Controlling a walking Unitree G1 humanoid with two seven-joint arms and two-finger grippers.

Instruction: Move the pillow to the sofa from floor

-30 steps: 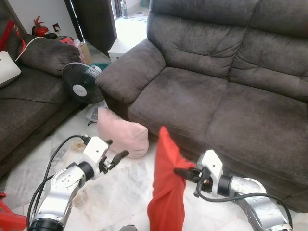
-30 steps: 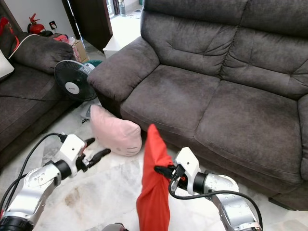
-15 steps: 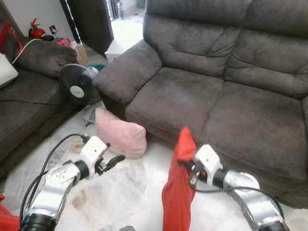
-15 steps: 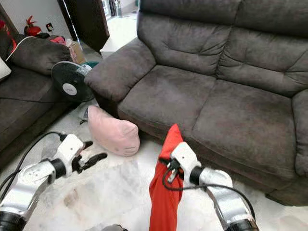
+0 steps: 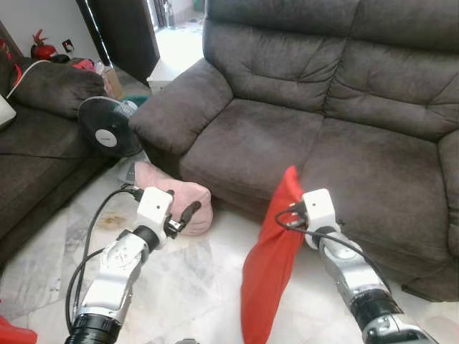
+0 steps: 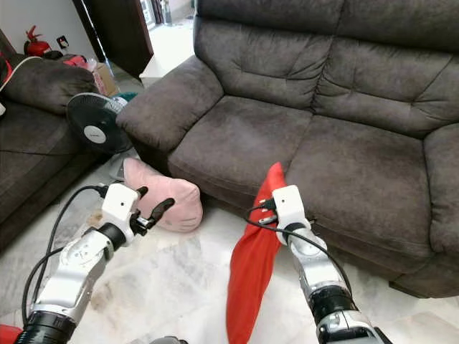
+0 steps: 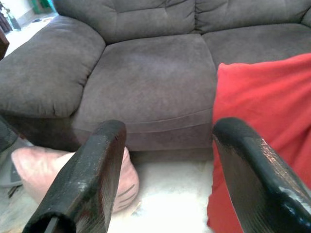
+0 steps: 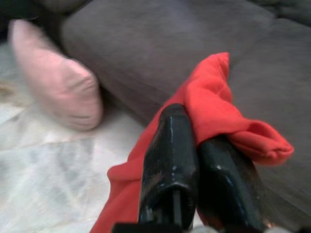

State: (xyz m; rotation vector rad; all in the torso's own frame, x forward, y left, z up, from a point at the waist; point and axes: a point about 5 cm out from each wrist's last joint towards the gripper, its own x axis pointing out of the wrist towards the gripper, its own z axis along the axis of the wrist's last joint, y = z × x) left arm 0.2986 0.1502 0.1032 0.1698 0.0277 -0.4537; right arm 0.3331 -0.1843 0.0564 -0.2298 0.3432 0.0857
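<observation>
While the right gripper pinches a hanging red pillow before the sofa, the left gripper gapes empty.

We get even, bright daylight, strongest from the doorway far beyond the left hand, which blows out there. Head views sharp. Right wrist view soft and motion-blurred; the left wrist view's near fingers are defocused.

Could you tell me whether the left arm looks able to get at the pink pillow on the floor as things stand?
Probably yes. The left pincer is open and sits just in front of the pink pillow, with nothing between them. The red pillow hangs from the right pincer, off to the side.
</observation>
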